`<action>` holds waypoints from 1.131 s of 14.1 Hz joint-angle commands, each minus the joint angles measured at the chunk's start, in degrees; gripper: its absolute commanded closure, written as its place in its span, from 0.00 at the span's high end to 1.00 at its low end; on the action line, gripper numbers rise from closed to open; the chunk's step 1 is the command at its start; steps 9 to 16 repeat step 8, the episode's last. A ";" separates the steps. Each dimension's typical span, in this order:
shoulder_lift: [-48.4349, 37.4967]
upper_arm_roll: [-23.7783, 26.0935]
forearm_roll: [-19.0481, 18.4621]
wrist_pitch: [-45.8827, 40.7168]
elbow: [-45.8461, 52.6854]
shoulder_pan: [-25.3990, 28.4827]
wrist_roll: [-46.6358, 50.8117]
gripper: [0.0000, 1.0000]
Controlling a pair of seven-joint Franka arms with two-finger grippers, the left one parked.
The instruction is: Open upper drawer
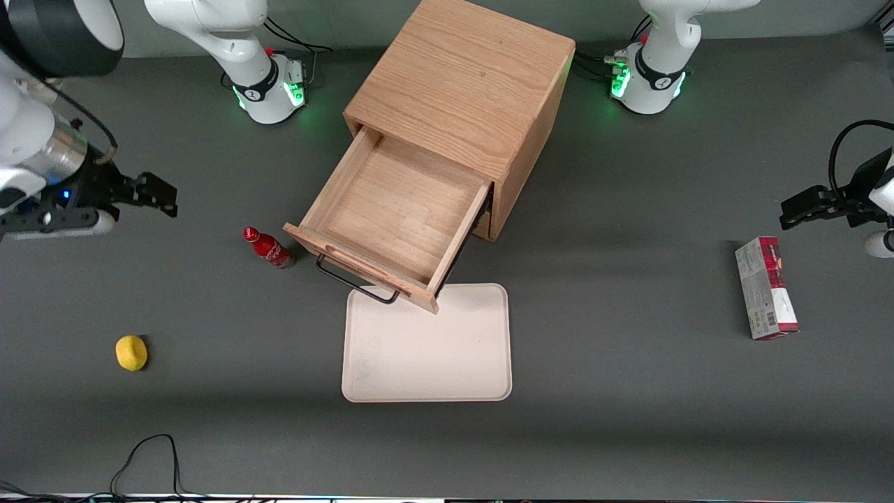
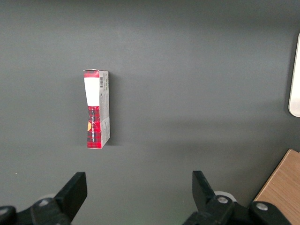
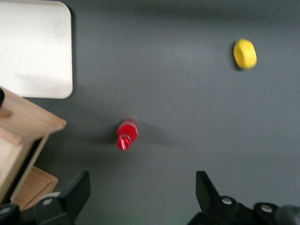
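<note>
Oak upper drawer: you see it pulled well out of the cabinet, front edge over the tray.
End effector: fingers spread, holding nothing, above the counter, bottle at its 12 o'clock.

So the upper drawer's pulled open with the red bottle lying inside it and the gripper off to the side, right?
Not quite: in the front view the upper drawer is open but empty. The red bottle stands on the table beside it. The gripper is open, away toward the working arm's end.
</note>
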 commanded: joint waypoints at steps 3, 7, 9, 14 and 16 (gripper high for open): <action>-3.27 -4.02 4.85 -0.56 -2.88 0.18 3.42 1.00; -3.44 -3.68 4.41 -1.08 -2.26 0.27 2.89 1.00; -3.36 -3.76 4.32 -1.17 -2.17 0.18 2.80 1.00; -3.36 -3.76 4.32 -1.17 -2.17 0.18 2.80 1.00; -3.36 -3.76 4.32 -1.17 -2.17 0.18 2.80 1.00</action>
